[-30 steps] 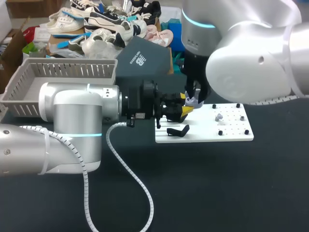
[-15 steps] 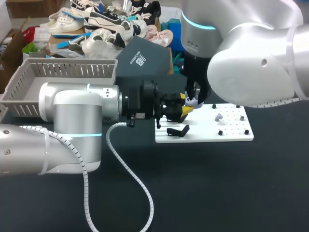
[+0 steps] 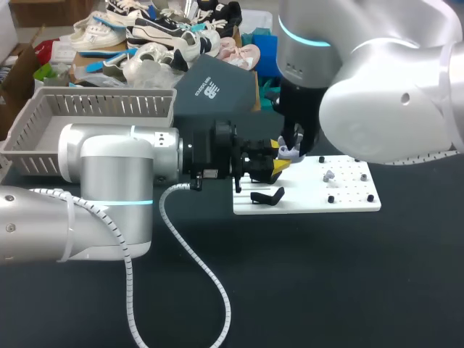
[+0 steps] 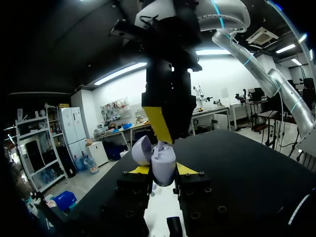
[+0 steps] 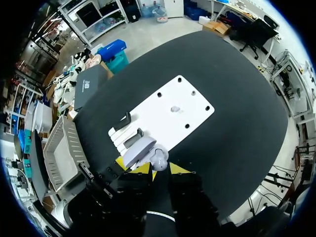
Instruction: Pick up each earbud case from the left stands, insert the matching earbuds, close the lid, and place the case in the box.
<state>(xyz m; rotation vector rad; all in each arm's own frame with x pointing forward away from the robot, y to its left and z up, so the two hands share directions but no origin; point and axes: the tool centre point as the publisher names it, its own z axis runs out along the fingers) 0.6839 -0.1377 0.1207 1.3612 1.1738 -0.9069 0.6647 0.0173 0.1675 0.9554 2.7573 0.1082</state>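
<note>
Lilac case (image 4: 164,162) is sitting mouth-up btwn the left gripper (image 4: 163,170) fingers, which are clenching it from both sides; lid (image 4: 141,149) is standing open, tilted off to one side; the lot is hanging over the left end of the white board (image 3: 348,199), clear of the worktop (image 3: 326,290). Right gripper (image 4: 167,136) is hanging straight down over the case mouth, v. close; a small pale bit at its tip, prob. an earbud, is touching or nearly touching the case top; whether the gripper is gripping that bit or not, can't tell from any view.

Step in hand, as I'm judging it: seating a bud in its well. Doing it well:
- Left arm should be holding steady w/ the case level, so the well is facing straight up.
- Right should be coming down vertically, stem lined up w/ the well and away from the lid.
- Light push only; the case is being held just by its sides and could be twisting or sliding btwn the yellow tips.
- No letting go until the bud is sitting flush; then lifting straight up so nothing is dragging it out.

Another bud (image 3: 328,175) is lying on the board among black pegs, apart from both grippers; prob. the next one to fetch. Black stand (image 3: 267,196) is sitting on the board just beside the left gripper.
</note>
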